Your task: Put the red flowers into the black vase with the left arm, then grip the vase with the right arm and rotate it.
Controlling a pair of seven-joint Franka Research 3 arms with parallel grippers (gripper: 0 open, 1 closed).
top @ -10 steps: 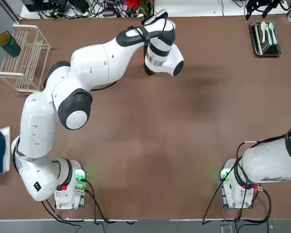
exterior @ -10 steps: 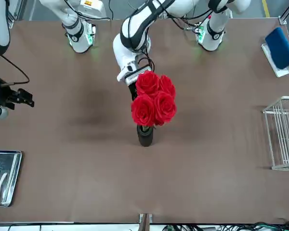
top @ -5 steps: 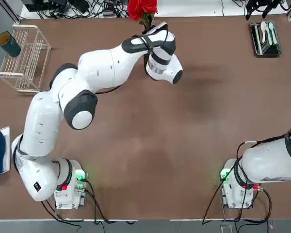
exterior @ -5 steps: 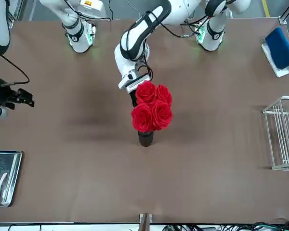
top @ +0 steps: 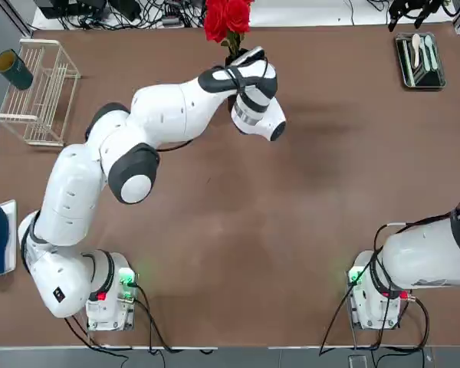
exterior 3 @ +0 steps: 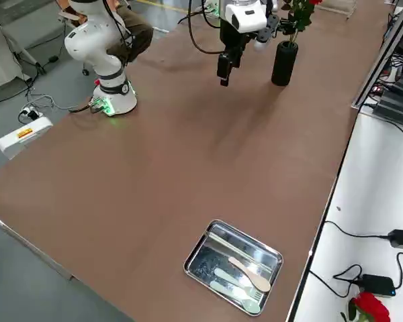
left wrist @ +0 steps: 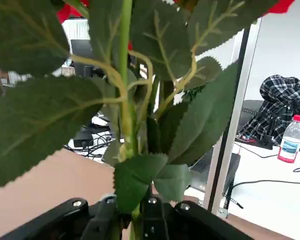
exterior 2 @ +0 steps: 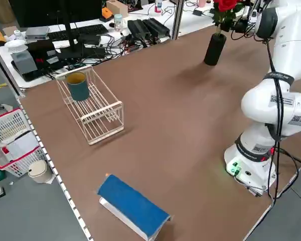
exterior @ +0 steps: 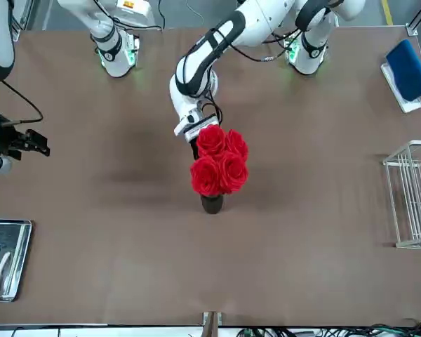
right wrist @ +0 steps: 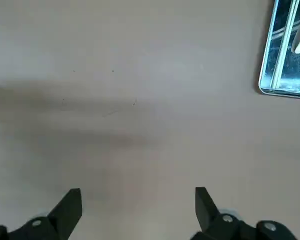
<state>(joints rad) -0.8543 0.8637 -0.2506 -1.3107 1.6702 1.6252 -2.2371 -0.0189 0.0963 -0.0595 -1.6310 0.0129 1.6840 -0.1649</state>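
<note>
The left gripper (exterior: 196,146) is clamped tight on the stems of the red flowers (exterior: 218,161), holding them low down, below the leaves. In its wrist view the fingers (left wrist: 108,226) pinch the green stalks with leaves filling most of the frame. The bunch sits right above the black vase (exterior: 211,203), near the far edge of the table (top: 291,199) from the robot. From the left side the stems look like they're already going down into the vase's mouth, though I can't tell how deep they are.

So I'd say step one is nearly finished but not quite: the flowers are lined up and partly in, and the grip hasn't let go yet. What's left is dropping them fully, releasing, and backing the left arm (top: 169,115) out.

The right gripper (right wrist: 138,210) hangs over bare table with its fingers spread wide, well apart from the vase, near the metal tray (right wrist: 288,55). The grab-and-rotate part hasn't started.
</note>
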